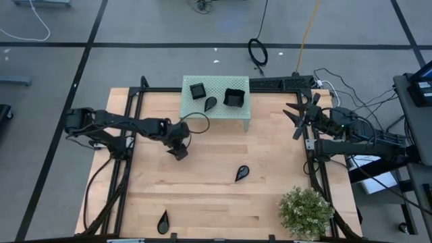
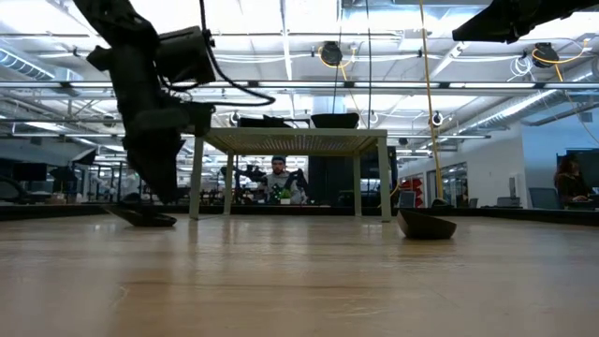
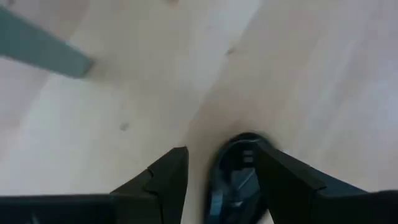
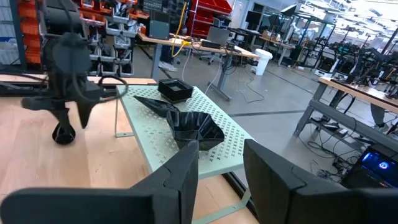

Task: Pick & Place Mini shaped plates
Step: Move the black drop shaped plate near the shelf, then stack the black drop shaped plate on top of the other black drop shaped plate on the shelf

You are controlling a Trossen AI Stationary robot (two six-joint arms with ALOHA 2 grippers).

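High view: I see the pale green perforated stand [image 1: 216,96] at the far middle of the wooden surface [image 1: 270,155]. It carries three plates: a square plate [image 1: 197,90] on its left part, a wavy-edged plate [image 1: 233,98] on its right part, and a teardrop plate [image 1: 210,103] at its near edge between them. Two more lie loose: a teardrop [image 1: 241,173] mid-surface, long axis diagonal with the tip pointing near-left, and another [image 1: 163,221] at the near edge, tip pointing far. Potted plant [image 1: 306,212] sits at the near right corner. Left end effector [image 1: 179,151] is down just near-left of the stand. Right end effector [image 1: 297,115] waits at the far right edge, fingers spread, holding nothing.

Low view: left arm [image 2: 150,103] comes down to the surface with a dark plate [image 2: 140,216] lying flat under its tip. One loose plate [image 2: 426,225] to the right. A person [image 2: 278,180] sits in the room behind.

Left wrist view: fingers part open, a glossy black plate [image 3: 235,177] lies between them, against one finger [image 3: 283,180]. I can't tell its heading.

Right wrist view: own fingers [image 4: 177,180] apart and empty, facing the stand and its plates.
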